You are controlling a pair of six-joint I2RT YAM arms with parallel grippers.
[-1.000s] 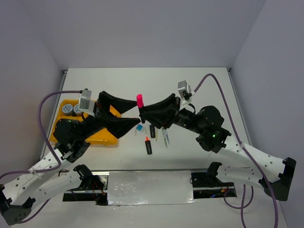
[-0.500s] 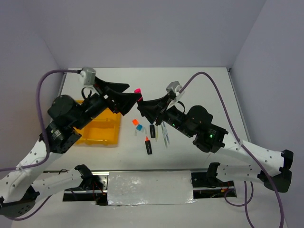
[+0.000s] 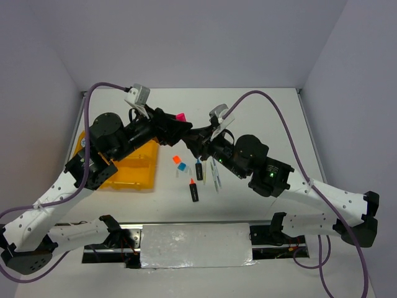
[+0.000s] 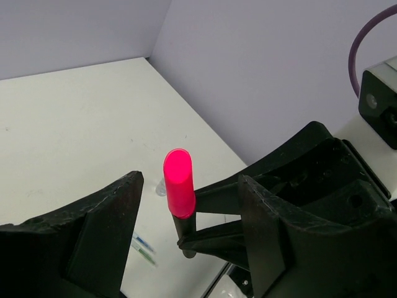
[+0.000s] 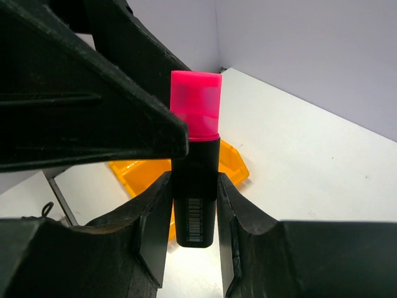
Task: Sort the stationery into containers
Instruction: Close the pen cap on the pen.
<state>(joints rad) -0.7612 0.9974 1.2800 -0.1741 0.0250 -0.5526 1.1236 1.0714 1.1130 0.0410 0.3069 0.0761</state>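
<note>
Clamping pink-capped marker (image 5: 196,186), right gripper (image 5: 194,211), left gripper (image 4: 190,180) apart flanking its cap, tray (image 3: 133,171) nearby, loose markers (image 3: 194,191) beneath

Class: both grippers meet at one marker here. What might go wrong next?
1. The left gripper flanks only the cap of the pink-capped marker; closing there may pull the cap off.
2. The right gripper holds it short of the yellow tray; releasing early may drop it onto the table.

The white-and-black left arm (image 3: 62,192) and right arm (image 3: 329,194) lean inward with wrists raised, their tips meeting above mid-table. The right gripper (image 5: 193,186) pinches a pink-capped black marker (image 5: 196,105) upright. The left gripper (image 4: 189,186) stands spread, one finger either side of the cap, clear of it.
</note>
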